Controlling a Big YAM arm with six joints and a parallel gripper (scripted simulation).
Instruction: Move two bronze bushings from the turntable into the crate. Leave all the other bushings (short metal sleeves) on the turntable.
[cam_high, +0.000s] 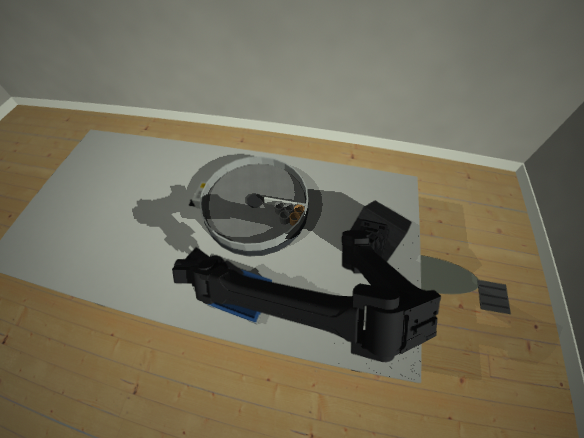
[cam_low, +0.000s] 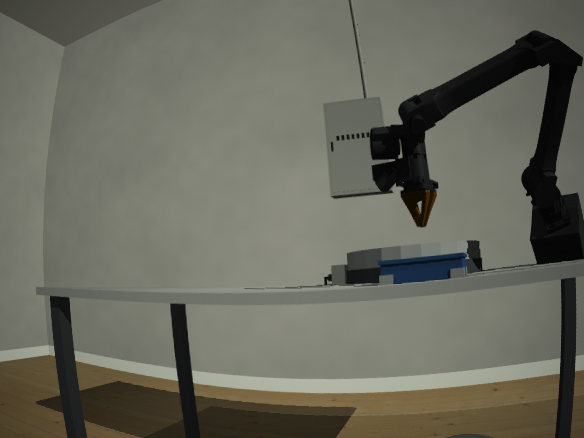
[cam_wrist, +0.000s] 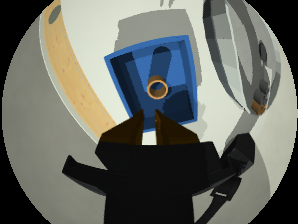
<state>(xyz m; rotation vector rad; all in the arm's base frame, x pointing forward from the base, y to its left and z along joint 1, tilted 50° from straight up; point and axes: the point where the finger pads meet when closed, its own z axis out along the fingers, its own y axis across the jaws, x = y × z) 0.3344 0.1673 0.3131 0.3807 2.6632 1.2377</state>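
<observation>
Wrist: bushing (cam_wrist: 157, 88) in crate (cam_wrist: 124, 64), below pincer (cam_wrist: 149, 124)

One bushing (cam_wrist: 157, 88) in the crate (cam_wrist: 120, 70), beside the turntable (cam_high: 220, 235) with more bushings (cam_high: 291, 212).

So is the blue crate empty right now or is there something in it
Not empty. The wrist view shows one bronze bushing lying on the floor of the blue crate, below the gripper, which hangs above it holding nothing.

1 crate (cam_wrist: 120, 70), 1 turntable (cam_high: 220, 235), 1 bronze bushing (cam_wrist: 157, 88) inside crate.
</observation>
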